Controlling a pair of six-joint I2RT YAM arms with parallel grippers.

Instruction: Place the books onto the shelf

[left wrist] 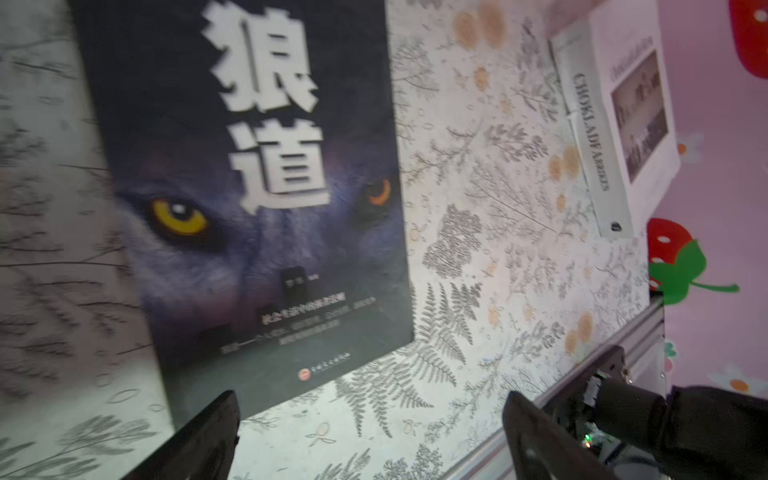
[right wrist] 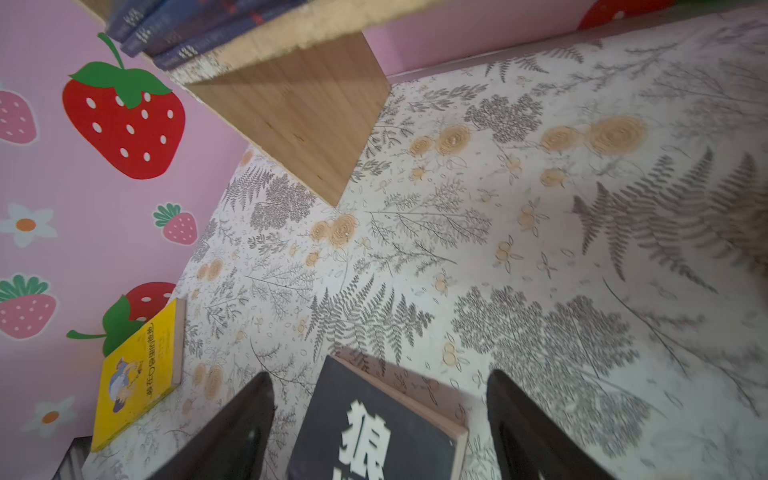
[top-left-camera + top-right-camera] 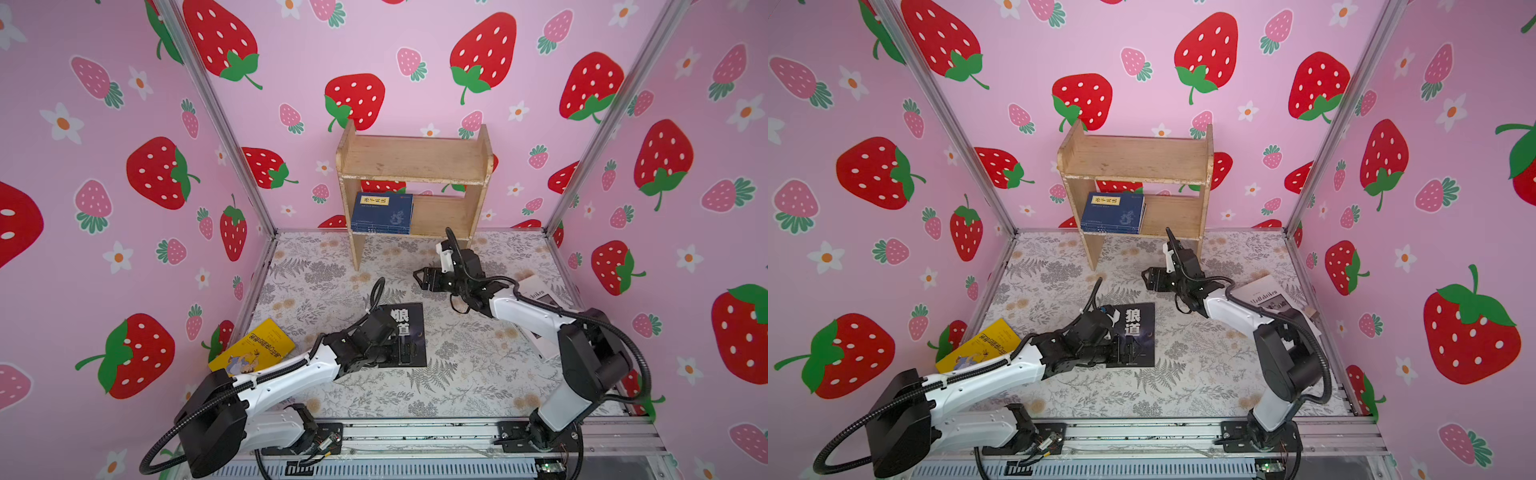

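Navy books (image 3: 382, 212) lie stacked flat on the left half of the lower tier of the light-wood shelf (image 3: 415, 160), which stands at the back of the fern-printed table (image 3: 465, 374). A black book (image 3: 409, 328) with white characters lies flat mid-table. The left gripper (image 1: 370, 419) hovers just above its near edge, jaws spread wide and holding nothing. The right gripper (image 3: 422, 277) hangs over the table in front of the shelf's right leg, between shelf and black book – its jaws also apart and empty. A yellow book (image 3: 253, 347) rests by the left wall, partly under the left arm, and a white book (image 3: 540, 293) lies at the table's right edge, partly hidden by the right arm
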